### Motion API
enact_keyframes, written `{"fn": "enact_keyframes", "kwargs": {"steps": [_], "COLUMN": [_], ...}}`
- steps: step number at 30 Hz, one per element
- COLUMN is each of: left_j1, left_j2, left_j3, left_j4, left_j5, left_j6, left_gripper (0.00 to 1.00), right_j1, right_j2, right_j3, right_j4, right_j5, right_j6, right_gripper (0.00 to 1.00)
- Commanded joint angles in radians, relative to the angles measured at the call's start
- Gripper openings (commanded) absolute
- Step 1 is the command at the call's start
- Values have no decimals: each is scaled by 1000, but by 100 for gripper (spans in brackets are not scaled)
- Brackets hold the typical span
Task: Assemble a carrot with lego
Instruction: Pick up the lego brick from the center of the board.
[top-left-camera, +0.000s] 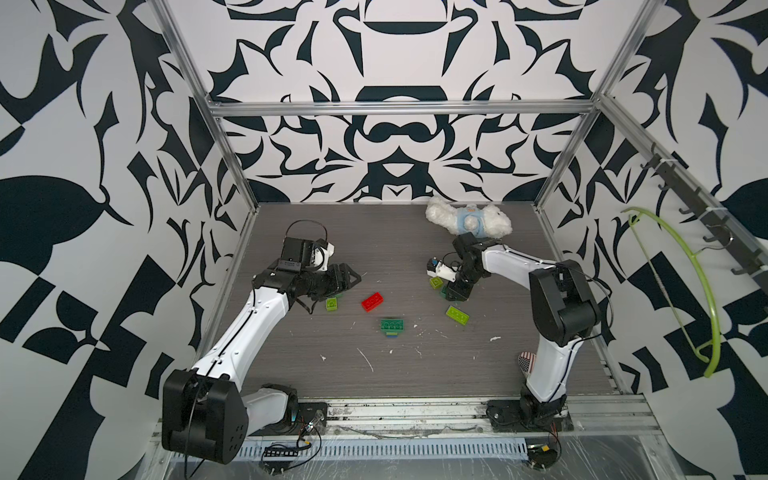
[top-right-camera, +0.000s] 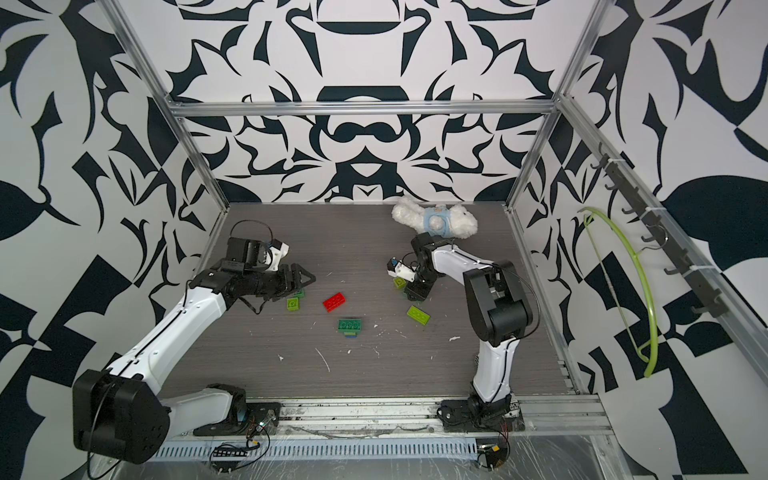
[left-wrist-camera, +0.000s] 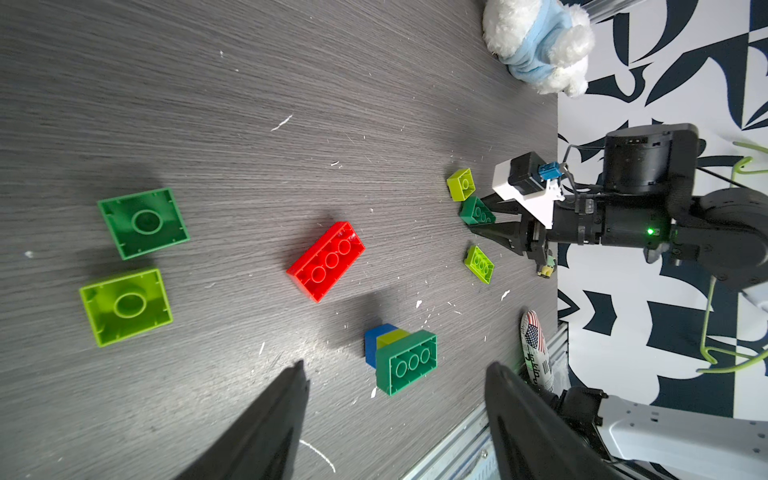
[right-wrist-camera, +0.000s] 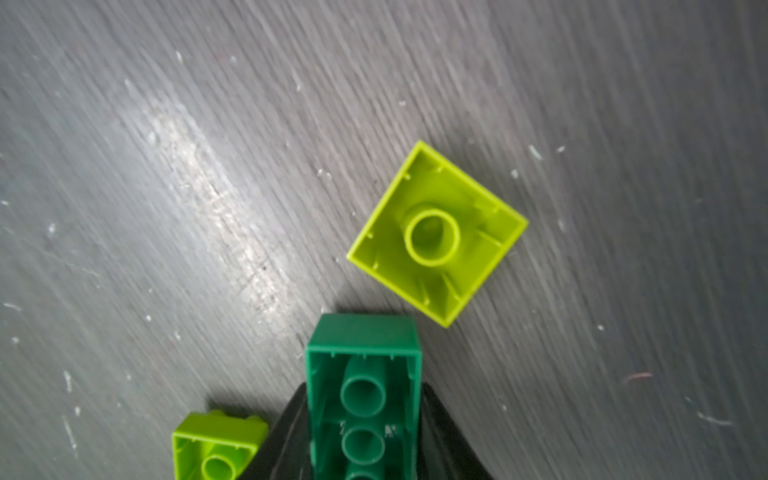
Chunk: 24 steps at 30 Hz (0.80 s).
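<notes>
The carrot stands as a short stack (top-left-camera: 392, 325) (left-wrist-camera: 407, 361) mid-table, blue, lime, then a dark green oblong. Loose lego lies around it: a red oblong (top-left-camera: 372, 302) (left-wrist-camera: 326, 261), a lime square (top-left-camera: 331, 304) and a dark green square (left-wrist-camera: 143, 222) near my left gripper (top-left-camera: 353, 276), and a lime oblong (top-left-camera: 457, 314). The left gripper is open and empty. My right gripper (top-left-camera: 451, 293) (right-wrist-camera: 363, 399) is shut on a dark green oblong brick (right-wrist-camera: 363, 374) (left-wrist-camera: 477, 211), low over the table, beside an upturned lime square (right-wrist-camera: 436, 235).
A white plush toy (top-left-camera: 469, 222) lies at the back right. A flag-patterned object (top-left-camera: 527, 361) sits by the right arm's base. A lime hanger (top-left-camera: 702, 282) hangs on the right wall. Metal rails (top-left-camera: 415, 409) run along the table's front edge.
</notes>
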Motion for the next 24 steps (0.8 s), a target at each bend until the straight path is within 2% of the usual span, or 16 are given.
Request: {"fn": "enact_keyframes", "kwargs": {"steps": [1,4,9,12,16,24], "left_j1": [-3,-4,-2,15,75,104], "left_j2": [-19,-22,-39,-45,-56,-86], "left_j3": [0,4,11,10,6,-16], "left_j4": [-10,-14,-50,-69,-105,-117], "left_j5": [-8,-10,-48,-59,-46,-114], "left_j6": [19,24,44,52,60,83], "left_gripper": [75,75,75,75,75,75], "right_j1": [-1,-1,24,95,240,481], "right_j2": [-18,-57,-176,-255,-317,-242], "right_j3": [23,21,32,41,66,202], "right_j4": [-23,-15,-70,-124,-182,-232], "right_j5": [-18,-27,-66,-90,-80,-38], "right_j6": [4,6,11,-3,-15,-10], "right_gripper": [35,30,27,27,27,27]}}
